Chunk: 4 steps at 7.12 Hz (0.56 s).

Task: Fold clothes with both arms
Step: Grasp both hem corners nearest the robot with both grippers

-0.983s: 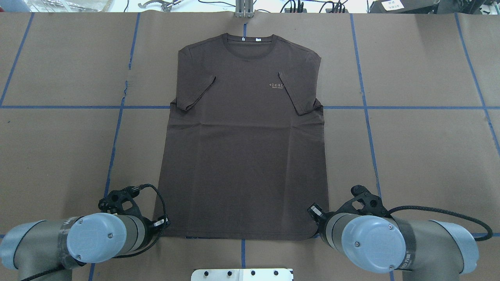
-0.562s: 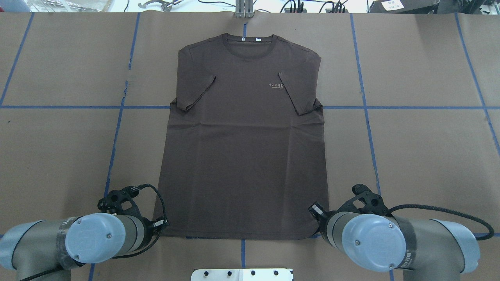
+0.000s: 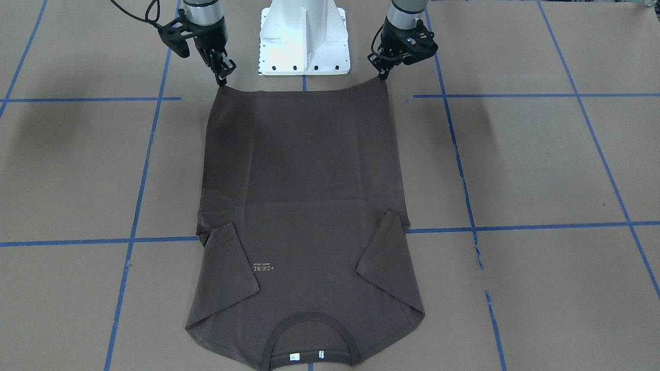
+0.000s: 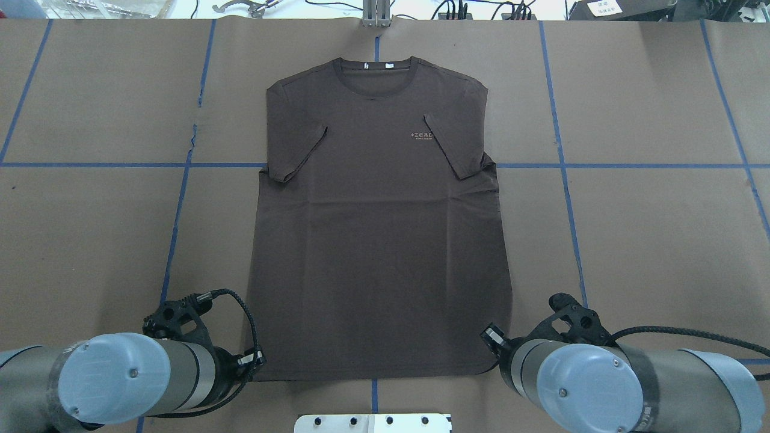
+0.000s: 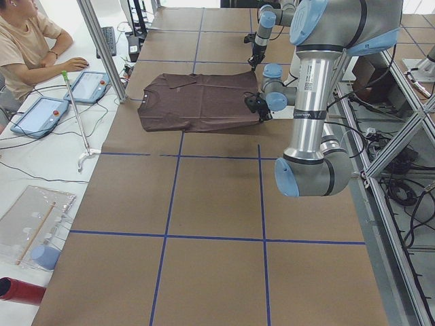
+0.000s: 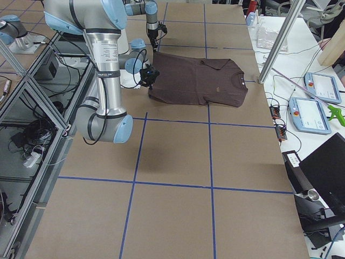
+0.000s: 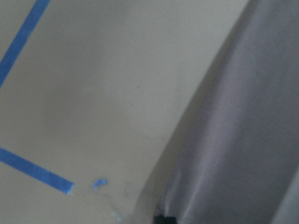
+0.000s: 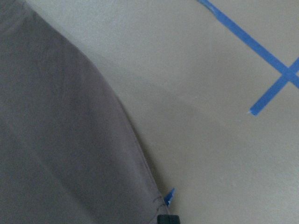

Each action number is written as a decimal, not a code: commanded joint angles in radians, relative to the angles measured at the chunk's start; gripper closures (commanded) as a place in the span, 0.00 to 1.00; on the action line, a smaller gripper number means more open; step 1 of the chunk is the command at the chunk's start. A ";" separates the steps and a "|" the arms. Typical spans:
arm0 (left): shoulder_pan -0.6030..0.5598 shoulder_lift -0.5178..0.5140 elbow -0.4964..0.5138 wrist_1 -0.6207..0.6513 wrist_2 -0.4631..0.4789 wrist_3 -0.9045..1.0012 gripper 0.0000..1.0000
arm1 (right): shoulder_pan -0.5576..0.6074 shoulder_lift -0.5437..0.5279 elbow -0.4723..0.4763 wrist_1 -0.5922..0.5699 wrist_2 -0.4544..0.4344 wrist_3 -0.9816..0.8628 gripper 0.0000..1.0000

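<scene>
1. The T-shirt (image 4: pixel 379 240) lies front up with its hem end lifted off the table (image 4: pixel 656 240), sleeves folded inward, collar farthest from the robot.
2. It looks soft, light and limp, so it will likely sag; the hem corners suit gripping.
3. The left claw (image 3: pixel 382 76) and right claw (image 3: pixel 223 78) each appear clamped on a hem corner.
4. The white base (image 3: pixel 304 36) stands just behind the hem.

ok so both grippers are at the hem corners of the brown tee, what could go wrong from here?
1. The left gripper and right gripper each pinch only the very corner of the dark brown short-sleeved T-shirt. One corner may slip out, which would skew the fold.
2. The tucked-in sleeves lie loose on the chest and may flop open if the cloth is dragged or lifted fast.
</scene>
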 commanded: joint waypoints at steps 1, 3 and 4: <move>0.030 -0.001 -0.136 0.059 -0.052 -0.066 1.00 | -0.052 -0.006 0.126 -0.122 0.000 -0.001 1.00; -0.025 -0.013 -0.161 0.111 -0.048 -0.038 1.00 | 0.047 0.032 0.099 -0.119 -0.008 -0.087 1.00; -0.152 -0.059 -0.137 0.110 -0.045 0.069 1.00 | 0.151 0.132 0.021 -0.118 -0.002 -0.179 1.00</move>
